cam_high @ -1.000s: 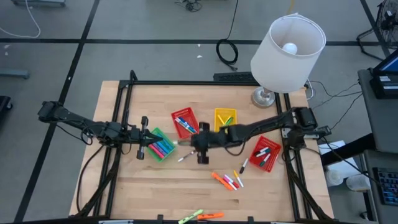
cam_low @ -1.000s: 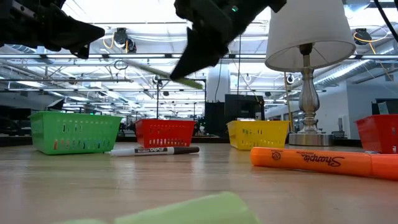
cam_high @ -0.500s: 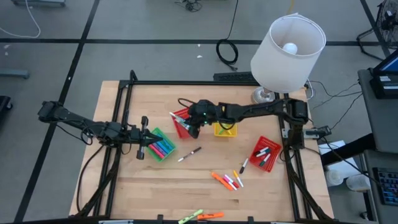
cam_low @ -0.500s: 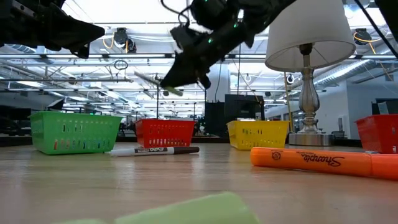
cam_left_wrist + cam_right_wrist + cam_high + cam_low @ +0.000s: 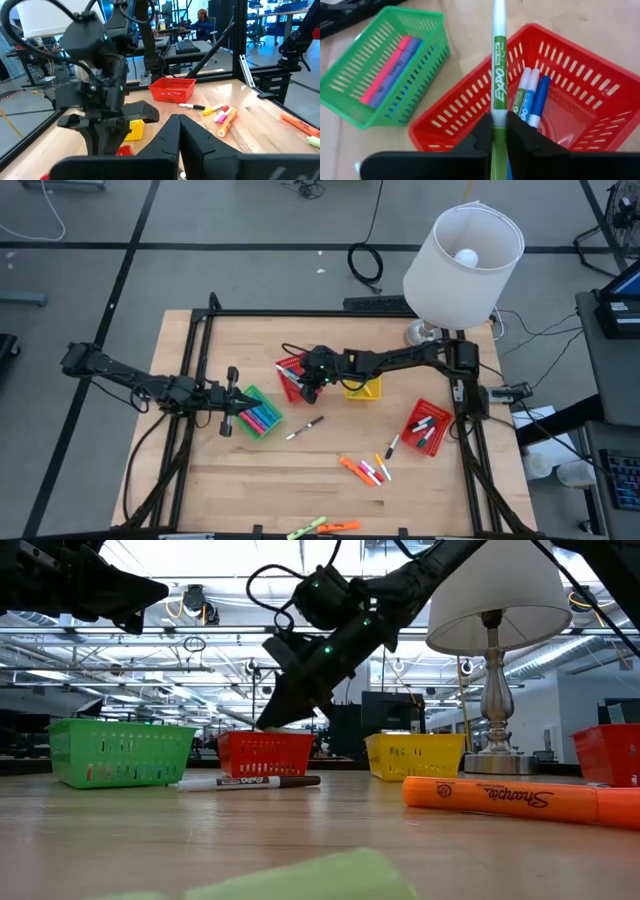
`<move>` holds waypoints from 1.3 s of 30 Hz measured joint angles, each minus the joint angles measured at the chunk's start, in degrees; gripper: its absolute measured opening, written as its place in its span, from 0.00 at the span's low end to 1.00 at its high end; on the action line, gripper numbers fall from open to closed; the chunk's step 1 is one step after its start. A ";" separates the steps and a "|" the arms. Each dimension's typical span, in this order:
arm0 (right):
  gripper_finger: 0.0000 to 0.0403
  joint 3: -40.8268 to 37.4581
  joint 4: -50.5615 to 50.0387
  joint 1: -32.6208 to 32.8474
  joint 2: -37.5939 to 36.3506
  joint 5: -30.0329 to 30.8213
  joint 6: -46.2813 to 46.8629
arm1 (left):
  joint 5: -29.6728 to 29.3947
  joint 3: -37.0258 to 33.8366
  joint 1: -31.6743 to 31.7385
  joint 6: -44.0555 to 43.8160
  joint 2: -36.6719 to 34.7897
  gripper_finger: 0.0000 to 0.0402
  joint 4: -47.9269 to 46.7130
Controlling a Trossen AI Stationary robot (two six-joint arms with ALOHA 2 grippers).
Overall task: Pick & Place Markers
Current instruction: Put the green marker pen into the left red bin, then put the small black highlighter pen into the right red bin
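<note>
hovering over the red basket [image 5: 580, 107], right gripper [image 5: 493, 131] is clamped on a green marker [image 5: 498, 65]. released now, its far end could catch the rim and tip out. left gripper [image 5: 178, 131] waits pinched together beside the green basket [image 5: 258, 413].

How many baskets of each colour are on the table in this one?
red baskets: 2
green basket: 1
yellow basket: 1
total: 4
</note>
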 joint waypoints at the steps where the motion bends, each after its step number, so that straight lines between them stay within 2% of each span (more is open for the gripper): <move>1: 0.05 0.03 -0.23 0.00 -0.10 0.46 -0.02 | 0.00 0.00 0.00 0.00 -0.02 0.01 0.00; 8: 0.06 0.05 -0.90 -0.04 -0.05 1.31 0.74 | 0.00 0.00 0.00 0.02 0.00 0.01 -0.04; 17: 0.15 0.05 -2.57 -0.07 -0.03 1.29 1.29 | 0.00 0.00 0.00 0.04 0.00 0.01 -0.04; 30: 0.13 0.01 -2.82 -1.61 -0.90 0.54 -0.13 | 0.01 0.00 0.00 0.03 0.00 0.01 -0.04; 35: 0.13 0.01 -4.41 -1.90 -8.33 -4.82 -1.31 | 0.02 0.00 -0.02 0.04 0.00 0.01 -0.07; 39: 0.13 0.01 -11.74 0.19 -18.11 -2.86 -5.90 | 0.02 0.00 -0.02 0.04 -0.02 0.01 -0.24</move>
